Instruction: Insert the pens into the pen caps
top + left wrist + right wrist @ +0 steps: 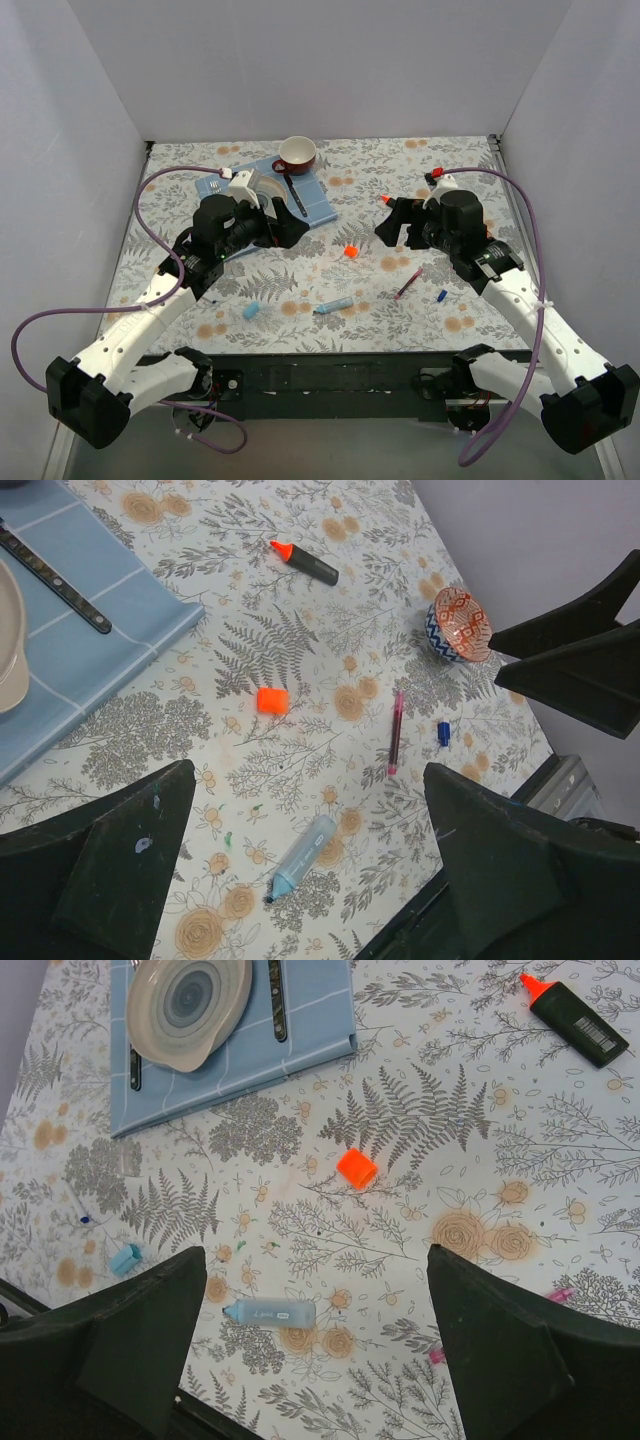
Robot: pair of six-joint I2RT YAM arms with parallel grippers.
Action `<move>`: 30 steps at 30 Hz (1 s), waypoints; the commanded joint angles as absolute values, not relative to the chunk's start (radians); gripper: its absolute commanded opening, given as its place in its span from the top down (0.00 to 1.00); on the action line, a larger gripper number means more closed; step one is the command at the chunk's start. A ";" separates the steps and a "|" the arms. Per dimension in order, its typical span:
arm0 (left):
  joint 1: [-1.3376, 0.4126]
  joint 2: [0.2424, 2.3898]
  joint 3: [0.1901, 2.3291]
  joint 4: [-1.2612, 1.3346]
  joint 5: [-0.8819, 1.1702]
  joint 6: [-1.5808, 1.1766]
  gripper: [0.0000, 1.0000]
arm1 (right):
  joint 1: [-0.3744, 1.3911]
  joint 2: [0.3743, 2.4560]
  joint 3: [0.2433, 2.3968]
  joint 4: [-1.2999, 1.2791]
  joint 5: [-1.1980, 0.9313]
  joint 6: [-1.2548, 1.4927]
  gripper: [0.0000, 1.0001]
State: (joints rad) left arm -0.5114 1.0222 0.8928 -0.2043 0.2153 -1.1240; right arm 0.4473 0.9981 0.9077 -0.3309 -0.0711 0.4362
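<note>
Top view, both arms over the floral table (300,330).
- Left gripper (292,224), centre-left of frame: jaws spread wide, nothing between them.
- Right gripper (384,228), centre-right: jaws also wide apart, holding nothing.

Pens, all lying flat and apart from the caps:
- Black orange-tipped highlighter (305,562), upper middle of the left wrist view.
- Maroon pen (397,731), right of centre there.
- Dark blue cap (443,733), just beside the maroon pen.
- Light-blue marker (301,857), lower centre, between the two fingers (110,870).
- Orange cap (357,1168), alone at the centre of the right wrist view, well apart from the highlighter.
- Light blue cap (125,1258), at the left of that view, near the marker.
- Pale sliver with a blue dot (82,1215), at the left edge of that view. Possibly the fourth pen, but too small to tell.

Upper left of the top view:
- Blue mat (318,205) with a plate (188,1005) and dark cutlery (55,580) on it.
- Red cup (297,154), at its far edge.
</note>
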 commanded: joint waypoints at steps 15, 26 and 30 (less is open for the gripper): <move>-0.509 0.925 0.923 -0.265 -0.176 -1.149 0.02 | 0.475 0.974 0.868 -0.268 -0.268 0.275 0.11; -0.509 0.805 0.878 -0.252 -0.351 -1.184 0.02 | 0.825 1.291 0.850 -0.255 -0.080 0.034 0.20; -0.509 0.752 0.861 -0.235 -0.385 -1.190 0.02 | 0.917 1.365 0.870 -0.233 -0.011 -0.174 0.28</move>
State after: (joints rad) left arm -0.5117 0.8051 0.8799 -0.2565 -0.2939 -1.1797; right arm 0.8364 1.3296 0.8265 -0.2813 -0.0959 0.0666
